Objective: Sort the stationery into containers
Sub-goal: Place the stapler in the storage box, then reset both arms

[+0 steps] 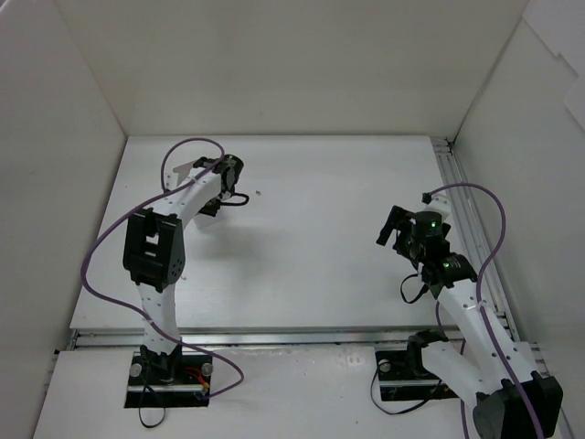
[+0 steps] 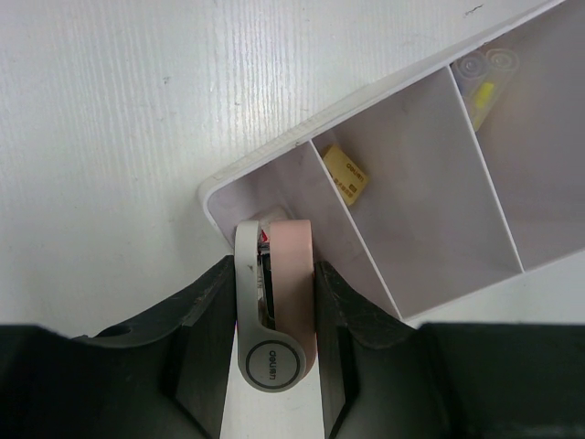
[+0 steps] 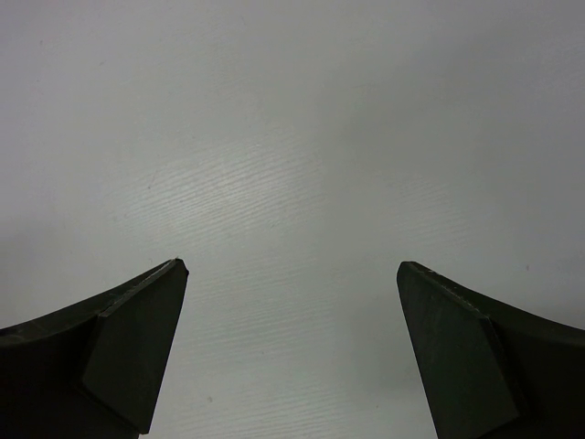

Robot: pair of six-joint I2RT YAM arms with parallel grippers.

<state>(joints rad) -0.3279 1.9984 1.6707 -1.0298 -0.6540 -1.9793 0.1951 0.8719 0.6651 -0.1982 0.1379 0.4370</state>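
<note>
So the pink stapler is sitting right between the left gripper's (image 2: 274, 293) fingers, one on each flat side. The jaws are only partly open and clamped on it. The stapler's white round end points back at the camera, and its other end pokes into the end compartment of the organizer (image 2: 430, 210), right by the rounded corner. Can't tell if it's touching the floor of that compartment or just hanging over it.

From the top view, the left arm is stretched out to the far left part of the table (image 1: 320, 247) and covers most of the organizer.

The right gripper (image 3: 291, 267) is well apart from all that, over on the right side. Its jaws are spread wide, holding nothing and touching nothing, with just bare table under them.

Counts:
- 1 organizer, with 3 compartments in a row
- 1 stapler, the one being held
- 1 yellow eraser (image 2: 345, 174), lying in the middle compartment near the far wall
- far compartment: a yellow stick (image 2: 483, 96) plus two pale round ends beside it, too small to tell what they are
</note>
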